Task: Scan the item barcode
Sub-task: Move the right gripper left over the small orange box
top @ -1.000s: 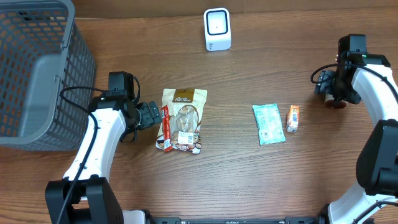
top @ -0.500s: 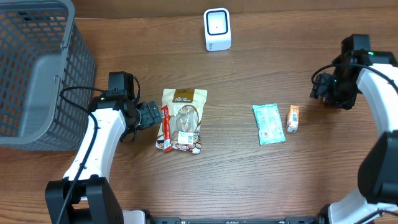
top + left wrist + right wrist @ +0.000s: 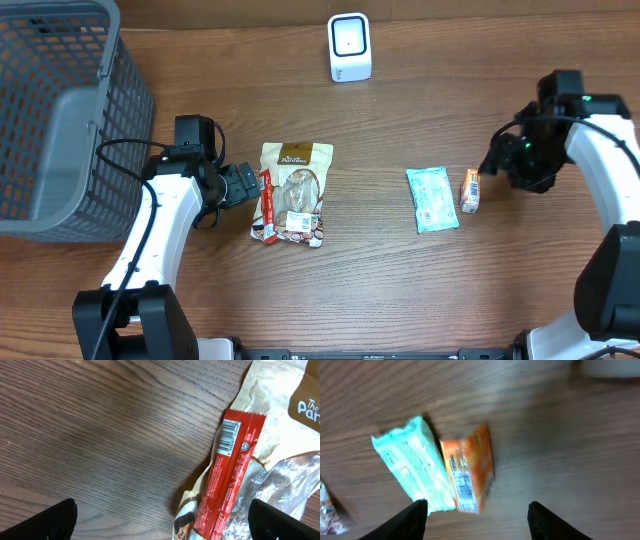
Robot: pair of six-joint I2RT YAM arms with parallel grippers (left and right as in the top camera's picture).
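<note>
The right claw (image 3: pixel 497 166) has swung in from the 3 o'clock edge of the table (image 3: pixel 380 290) within the last second. It now hangs just beside the orange packet (image 3: pixel 470 190), on the packet's 3 o'clock side. Its fingers have drawn in a little but stand apart with nothing between them. In the wrist view the packet lies untouched on the wood beyond them. A pale printed patch on its upper face may be the barcode, though it is too blurred to tell. I judge this packet to be the item now chosen for scanning, with the pick-up not yet begun.

The left claw (image 3: pixel 243 186) has not stirred. It is spread wide and empty, low over the wood at 9 o'clock of the red bar (image 3: pixel 231 477), whose barcode faces up.

Counted from near to far, there are two claws and five goods in a row across mid-table, one mostly hidden under the right arm. At 9 o'clock of centre lies one brown snack bag (image 3: pixel 295 195), with the one red bar on its 9 o'clock edge. At 3 o'clock of centre is one teal pack (image 3: pixel 431 198), with the one orange packet just beside it. Farther off, one white scanner (image 3: pixel 349 47) stands at 12 o'clock. One grey basket (image 3: pixel 60 150) fills the 10 o'clock corner.
</note>
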